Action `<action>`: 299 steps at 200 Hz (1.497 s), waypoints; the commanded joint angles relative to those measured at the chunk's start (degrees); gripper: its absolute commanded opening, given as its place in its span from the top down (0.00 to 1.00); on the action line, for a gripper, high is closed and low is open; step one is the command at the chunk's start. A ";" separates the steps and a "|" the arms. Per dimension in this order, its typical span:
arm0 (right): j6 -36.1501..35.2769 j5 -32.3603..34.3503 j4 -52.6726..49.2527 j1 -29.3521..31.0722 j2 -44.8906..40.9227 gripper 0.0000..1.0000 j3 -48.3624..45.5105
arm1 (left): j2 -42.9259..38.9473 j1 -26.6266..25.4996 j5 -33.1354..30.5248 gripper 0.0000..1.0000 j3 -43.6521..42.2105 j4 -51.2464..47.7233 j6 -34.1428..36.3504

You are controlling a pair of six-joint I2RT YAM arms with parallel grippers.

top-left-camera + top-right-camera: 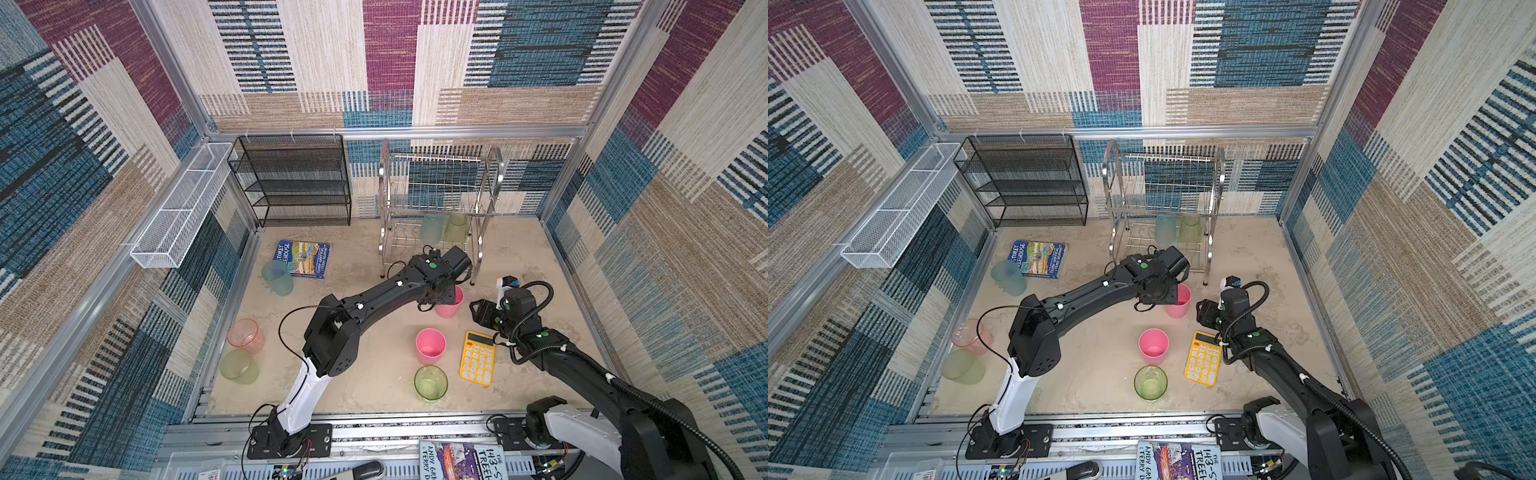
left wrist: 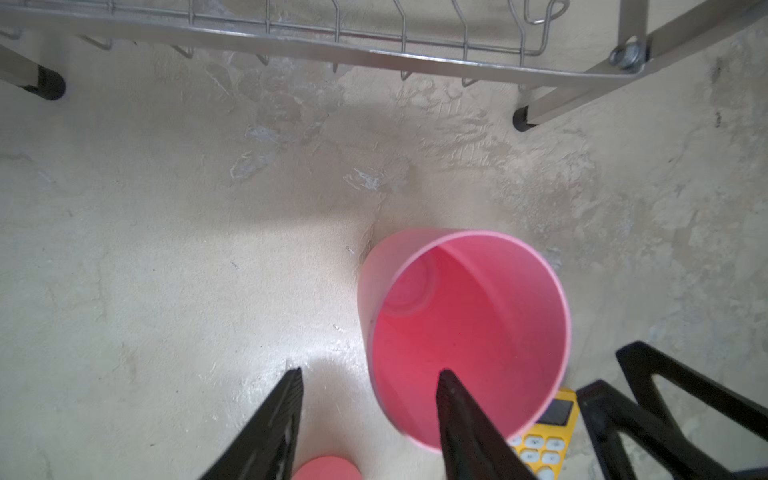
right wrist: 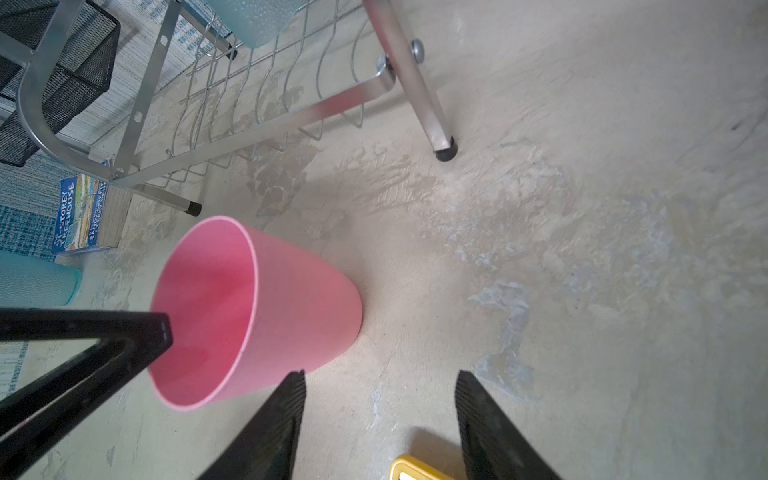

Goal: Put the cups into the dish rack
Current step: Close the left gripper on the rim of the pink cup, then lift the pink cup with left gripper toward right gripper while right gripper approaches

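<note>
On the beige desk [image 1: 374, 374], a teal cup [image 1: 432, 227] and a green cup [image 1: 456, 227] sit in the lower tier of the dish rack [image 1: 436, 210], six wait outside it, and the left end effector [image 2: 368, 374], half open, straddles the rim of the pink cup [image 2: 465, 316] just in front of the rack, while the right end effector [image 3: 380, 374] gapes empty nearby.

The setting is identified as a robot test cell in a laboratory, not a home. The work floor [image 1: 374, 374] is enclosed by an aluminium profile frame [image 1: 399, 132], which is lined with patterned fabric panels [image 1: 324, 62]. A left arm [image 1: 374, 297] and a right arm [image 1: 582, 363] are bolted to a slotted rail [image 1: 395, 434] along its front edge. Household props are staged on it: a dish rack [image 1: 436, 210], a black mesh shelf [image 1: 291, 183] and a yellow calculator [image 1: 478, 358].
</note>
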 commanded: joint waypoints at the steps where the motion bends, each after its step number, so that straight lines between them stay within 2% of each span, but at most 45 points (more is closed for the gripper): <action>1: -0.49 -0.38 1.37 0.00 -0.53 0.39 -0.27 | 0.95 0.03 -0.79 0.48 0.61 -0.74 -0.99; 37: -0.42 -0.40 1.02 -0.02 -1.23 0.39 -0.20 | 1.80 0.06 -1.39 0.59 0.51 -0.69 -1.05; 63: -0.31 -0.73 0.77 -0.04 -1.64 0.39 0.17 | 1.86 0.05 -2.01 0.72 0.55 -0.64 -0.95; 121: 0.04 -0.99 -0.47 0.00 -2.63 0.39 1.76 | 1.43 0.05 -3.82 0.87 0.92 -0.56 -0.30; 168: 0.04 -1.01 -1.07 -0.04 -2.94 0.39 2.77 | -1.51 0.07 -4.13 0.92 -0.53 -0.08 1.37; 203: 0.56 -1.43 -1.24 -0.03 -3.35 0.39 3.16 | -6.12 0.43 -3.17 0.94 -4.92 3.31 2.69; 254: 2.00 -2.74 -1.31 -0.05 -3.25 0.39 4.61 | -15.30 2.29 0.18 0.98 -16.30 12.01 3.02; 299: 5.73 -9.21 2.03 0.00 -0.48 0.37 5.79 | -24.65 4.44 4.04 0.98 -27.81 20.73 2.68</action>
